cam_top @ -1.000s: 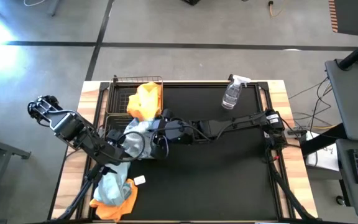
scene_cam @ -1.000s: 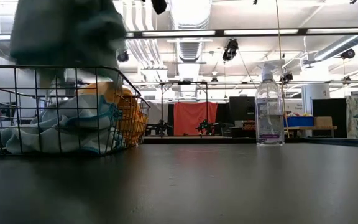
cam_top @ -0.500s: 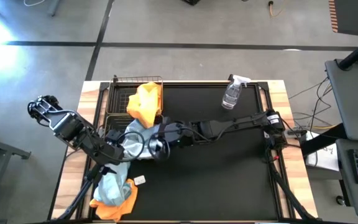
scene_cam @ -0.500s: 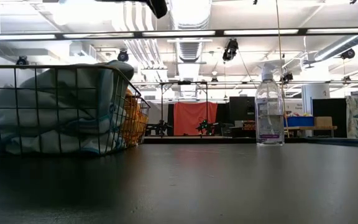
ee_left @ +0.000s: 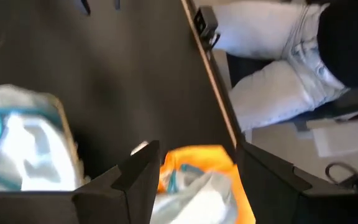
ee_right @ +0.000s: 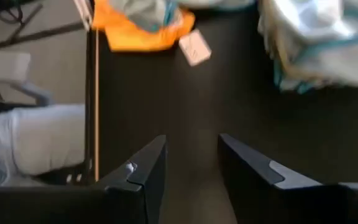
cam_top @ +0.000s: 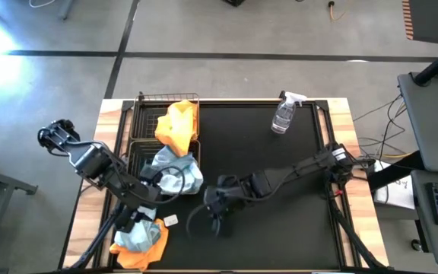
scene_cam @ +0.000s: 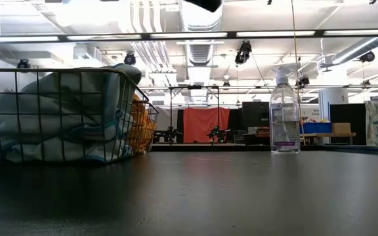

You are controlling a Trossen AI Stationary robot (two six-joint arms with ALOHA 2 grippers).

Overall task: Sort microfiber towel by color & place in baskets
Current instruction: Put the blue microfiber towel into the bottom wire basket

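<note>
Left arm sits at the desk's left edge, left gripper over the unsorted pile at the near-left corner. Fingers wide apart, nothing between them; the wrist view looks past them onto an orange towel with a pale one on top, so it's probably lined up for the next pick. A small white tag lies on the desk just right of the pile.

Baskets along the left side: far basket holds orange towels, one draped over its near rim. Near basket holds pale blue towels, heaped above the wire and spilling over the right side. Low view shows the same pale heap filling the mesh, orange behind. Colours kept apart so far, so sorting looks partly done, pile left.

Right arm reaches in from the right edge; right gripper is over bare desk mid-near, right of the near basket and clear of it. Its fingers are parted and empty, wrist view shows only dark desk between them, with the pale heap and the pile farther off. Reads as out of the left arm's way.

Spray bottle stands upright far-right of centre, not part of the sort. A person in light trousers is just beyond the desk's near edge.
</note>
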